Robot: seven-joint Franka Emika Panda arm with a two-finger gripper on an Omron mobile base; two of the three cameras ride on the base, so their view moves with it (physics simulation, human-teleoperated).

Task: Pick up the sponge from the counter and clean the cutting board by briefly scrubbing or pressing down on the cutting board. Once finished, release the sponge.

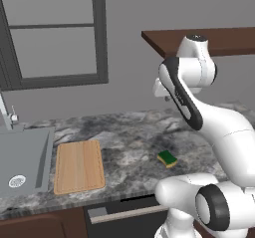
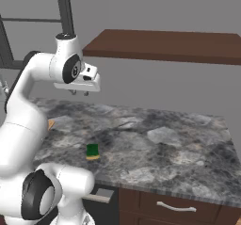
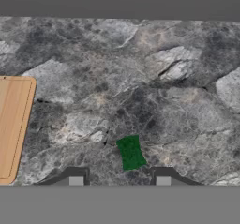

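Observation:
The sponge (image 1: pixel 168 158) (image 2: pixel 92 151) lies on the granite counter (image 1: pixel 130 131) (image 2: pixel 169 146), green side up, near the front edge. Left of it rests the tan cutting board (image 1: pixel 78 166), a sliver of which peeks out behind the arm (image 2: pixel 50 124). My gripper (image 2: pixel 79 93) hangs high above the counter, fingers pointing down, open and holding nothing. In the hand view the sponge (image 3: pixel 131 152) sits just above and between the fingertips of the gripper (image 3: pixel 119 181), and the cutting board (image 3: pixel 11 124) is at the left edge.
A grey metal sink (image 1: pixel 25 157) with a faucet (image 1: pixel 7 113) lies left of the board. A dark brown wall shelf (image 1: pixel 224 39) (image 2: pixel 164 45) hangs above the counter's right part. A window (image 1: pixel 55 33) is on the back wall. Bare granite stretches right of the sponge.

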